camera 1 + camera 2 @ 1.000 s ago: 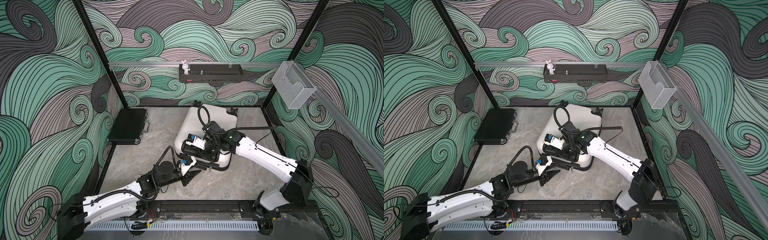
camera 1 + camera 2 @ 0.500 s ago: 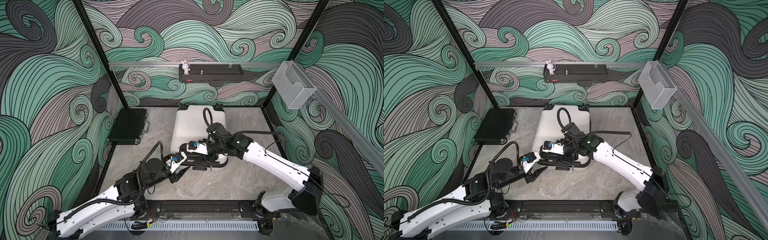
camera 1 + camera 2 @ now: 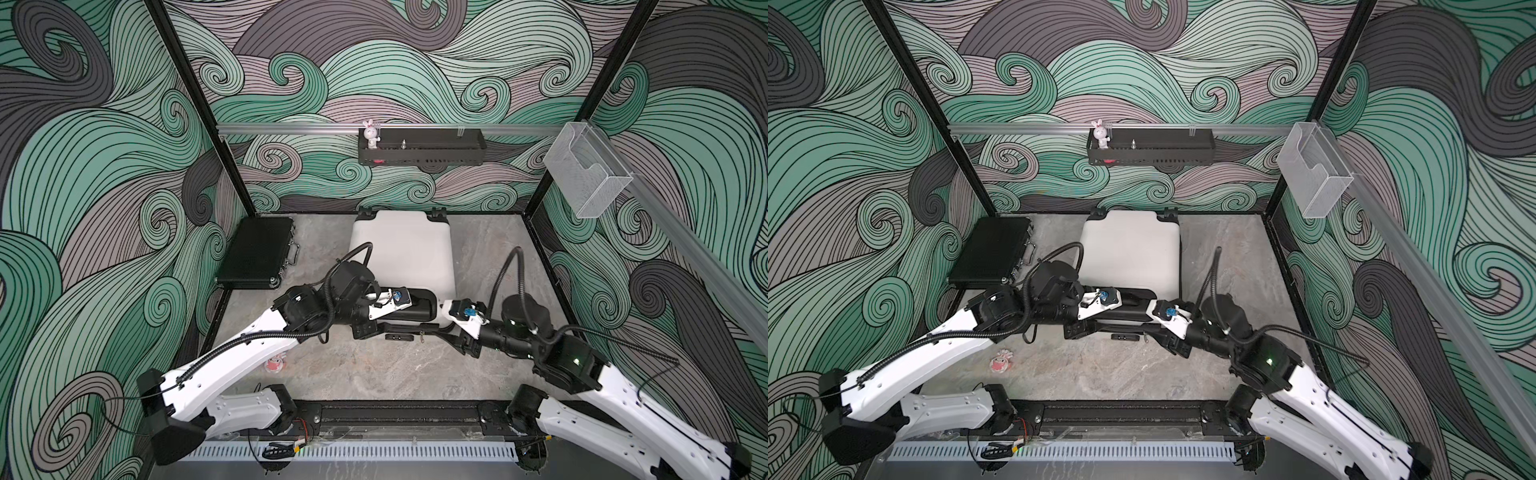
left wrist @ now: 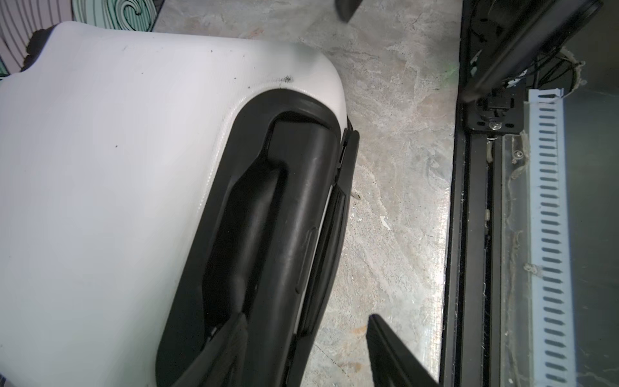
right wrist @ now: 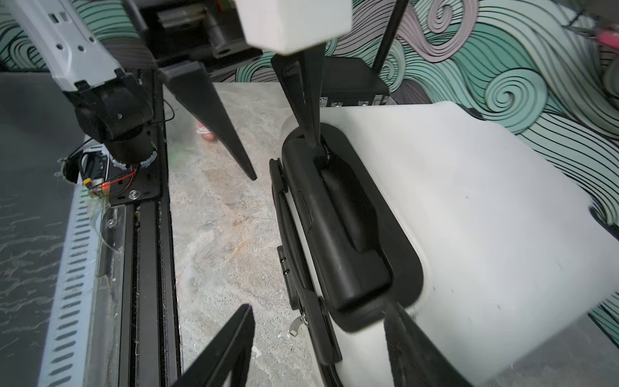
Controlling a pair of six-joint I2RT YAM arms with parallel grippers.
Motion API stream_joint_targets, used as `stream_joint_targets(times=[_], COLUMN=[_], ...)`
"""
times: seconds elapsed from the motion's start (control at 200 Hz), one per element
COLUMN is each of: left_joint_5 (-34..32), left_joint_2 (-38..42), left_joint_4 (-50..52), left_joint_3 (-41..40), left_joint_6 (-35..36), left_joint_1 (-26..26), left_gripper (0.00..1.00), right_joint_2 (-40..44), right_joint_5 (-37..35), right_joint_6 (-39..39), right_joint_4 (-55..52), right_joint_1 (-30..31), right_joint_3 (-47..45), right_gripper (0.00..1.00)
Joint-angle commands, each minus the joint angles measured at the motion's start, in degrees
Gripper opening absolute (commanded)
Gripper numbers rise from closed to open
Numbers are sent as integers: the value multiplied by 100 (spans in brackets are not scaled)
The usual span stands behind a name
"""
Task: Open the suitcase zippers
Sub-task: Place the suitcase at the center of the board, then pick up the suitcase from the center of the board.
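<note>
– Suitcase (image 3: 401,249) first: where does it lie?

– Flat on the grey marbled table (image 3: 353,374), white shell up. Both top views show most of it. The wheels (image 3: 366,212) point to the back wall and the black handle recess (image 5: 351,234) faces the robot's base.

– And the grippers?

– The top views hide the fingers under the wrists, but the right wrist view shows both grippers. The left gripper (image 5: 284,162) is spread wide, with one tip down in the recess and the other over bare table. The right gripper (image 5: 318,306) is just as wide at the handle's opposite end, one finger over the shell and one over the table. Neither clamps anything.

– The zippers (image 5: 280,207)?

– The wrist views give them, as a black band along the seam beside the handle. A small metal pull (image 5: 294,326) sits near the table.

– The room?

– Swirl-patterned green and grey walls (image 3: 415,62). A black ribbed briefcase (image 3: 257,249) lies to the left, apart from the case. A black tray (image 3: 419,156) hangs on the back rail and a clear holder (image 3: 582,178) on the right-hand one. A rabbit figurine (image 3: 370,134) stands at the tray's end. A pink sticker (image 3: 1001,360) lies beside the left arm.
</note>
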State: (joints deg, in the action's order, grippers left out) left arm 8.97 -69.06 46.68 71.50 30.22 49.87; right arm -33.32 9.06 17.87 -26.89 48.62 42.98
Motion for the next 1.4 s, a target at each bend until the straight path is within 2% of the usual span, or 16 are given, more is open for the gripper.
stream_joint_targets(times=[0.0, 0.105, 0.25, 0.53, 0.726, 1.026, 1.081, 1.181, 1.396], left_joint_5=[410, 597, 742, 826, 544, -4, -209, -626, -273], left_joint_2=[-508, -1036, -1666, -2047, -2244, -2464, -2539, -2698, -2498], left_joint_4=[726, 1146, 1562, 1729, 1608, 1384, 1392, 1581, 1735], left_joint_3=[600, 1109, 1627, 1765, 1740, 1771, 1770, 1925, 2281], left_joint_6=[771, 1025, 1043, 1012, 951, 741, 728, 629, 569], left_joint_1=[-108, -126, -126, -118, -118, -120, -118, -119, -145], left_gripper=[60, 59, 54, 48, 43, 42, 38, 19, 1], right_joint_2=[777, 1288, 1383, 1250, 1215, 1204, 1192, 1190, 1198], right_joint_5=[-731, -909, -965, -906, -1009, -1046, -1033, -963, -950], right_joint_6=[-754, -820, -752, -696, -699, -674, -665, -555, -466], right_joint_4=[117, -13, -290, -285, -183, -81, -69, -65, -25], right_joint_1=[-11, -11, -11, -11, -10, -11, -5, -6, -11], right_joint_3=[-448, -654, -640, -702, -781, -831, -844, -835, -970], right_gripper=[65, 65, 65, 65, 65, 65, 65, 65, 65])
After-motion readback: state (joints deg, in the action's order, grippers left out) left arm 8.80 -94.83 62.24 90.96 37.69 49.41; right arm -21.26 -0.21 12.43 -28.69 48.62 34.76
